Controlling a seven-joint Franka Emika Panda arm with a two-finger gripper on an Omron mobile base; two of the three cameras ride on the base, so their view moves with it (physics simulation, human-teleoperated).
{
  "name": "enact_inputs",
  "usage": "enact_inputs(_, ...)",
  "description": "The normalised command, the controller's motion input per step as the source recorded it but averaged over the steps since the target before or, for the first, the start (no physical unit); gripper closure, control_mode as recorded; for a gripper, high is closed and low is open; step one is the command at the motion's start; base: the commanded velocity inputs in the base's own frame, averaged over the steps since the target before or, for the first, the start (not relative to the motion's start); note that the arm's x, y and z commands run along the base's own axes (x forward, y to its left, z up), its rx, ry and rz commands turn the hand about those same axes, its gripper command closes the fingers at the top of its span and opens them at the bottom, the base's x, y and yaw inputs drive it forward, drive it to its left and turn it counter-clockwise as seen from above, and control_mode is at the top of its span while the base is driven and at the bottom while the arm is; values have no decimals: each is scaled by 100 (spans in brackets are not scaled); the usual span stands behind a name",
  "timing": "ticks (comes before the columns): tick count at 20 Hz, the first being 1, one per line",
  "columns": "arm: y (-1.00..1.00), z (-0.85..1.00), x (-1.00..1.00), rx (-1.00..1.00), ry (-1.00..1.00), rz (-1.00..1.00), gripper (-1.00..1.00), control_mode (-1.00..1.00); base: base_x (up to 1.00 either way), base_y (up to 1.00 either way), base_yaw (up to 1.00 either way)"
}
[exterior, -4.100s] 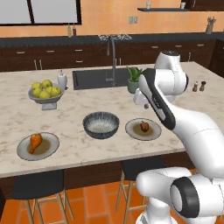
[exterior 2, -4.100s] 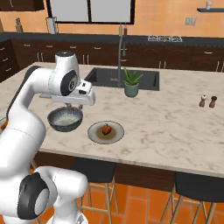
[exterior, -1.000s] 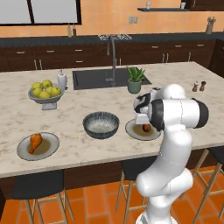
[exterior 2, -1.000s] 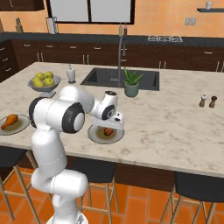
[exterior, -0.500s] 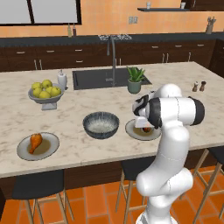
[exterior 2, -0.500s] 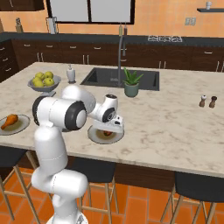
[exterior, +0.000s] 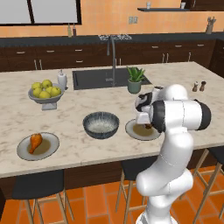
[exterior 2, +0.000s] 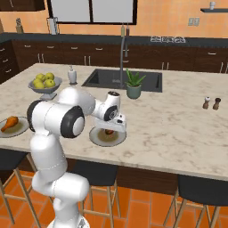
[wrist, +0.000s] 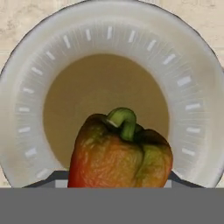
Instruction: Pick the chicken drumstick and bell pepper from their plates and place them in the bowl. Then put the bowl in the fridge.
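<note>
The hand (exterior 2: pixel 110 129) was lowered over the bell pepper (wrist: pixel 120 155) at the plate (wrist: pixel 192 105), lower centre, for pickup; whether it was clenched could not be told.

On the tabletop (exterior: pixel 87 151), in a row from left to right in the left base view: plate (exterior: pixel 49 148) carrying the chicken drumstick (exterior: pixel 35 141), then the bowl (exterior: pixel 101 124), then a second plate (exterior: pixel 133 132) holding the bell pepper (wrist: pixel 119 154). Behind the row, a fruit bowl (exterior: pixel 45 94) at left, the sink (exterior: pixel 93 78) in the middle, a potted plant (exterior: pixel 135 79) in front of the right part of the sink. Down over the second plate, the tool (exterior 2: pixel 111 129), with the pepper directly beneath.
</note>
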Motion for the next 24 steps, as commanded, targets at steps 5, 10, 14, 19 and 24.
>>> enact_inputs(5, 15, 100, -71, 4, 0, 1, 100, -100, 0, 0, 0)
enact_inputs(10, 55, 74, -25, 13, 4, 8, 100, -100, 0, 0, 0)
enact_inputs(14, 98, 39, 0, 4, 5, 9, 100, -100, 0, 0, 0)
enact_inputs(19, 100, 23, 0, 0, 5, 8, 100, -100, 0, 0, 0)
enact_inputs(24, 100, 0, 27, -13, 9, 3, 100, -100, 0, 0, 0)
